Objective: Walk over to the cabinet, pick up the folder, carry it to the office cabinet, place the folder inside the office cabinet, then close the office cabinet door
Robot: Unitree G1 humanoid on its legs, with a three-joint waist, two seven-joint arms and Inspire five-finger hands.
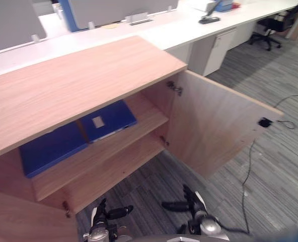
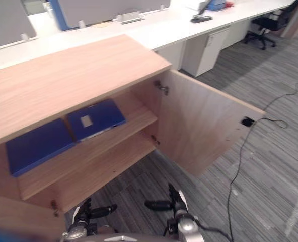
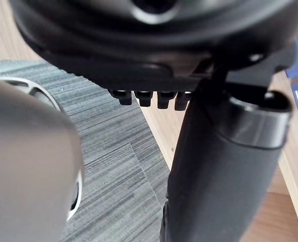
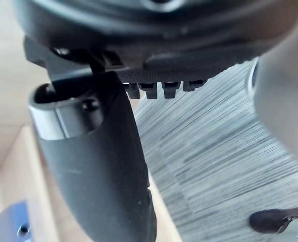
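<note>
Nearest, low over the grey carpet (image 1: 270, 166): left hand (image 1: 107, 216) and right hand (image 1: 188, 204), side by side but apart, both empty, fingers loose and uncurled, thumbs pointing inward toward each other. Beyond them, the office cabinet (image 1: 78, 85), with its door (image 1: 214, 128) swung wide on the right, standing between the hands and the floor beyond, and a black handle (image 1: 264, 122) at its free edge. On the upper shelf (image 1: 141, 132), toward the right end: the blue folder (image 1: 108, 120), flat, white label up. Just beside it on the left, a second blue folder (image 1: 51, 148). Lower shelf (image 1: 114, 171) bare. In the left wrist view, the labelled folder's edge seen close past the thumb. Farthest: white desk (image 1: 169, 27), drawer unit (image 1: 214, 50), office chair (image 1: 271, 25).
</note>
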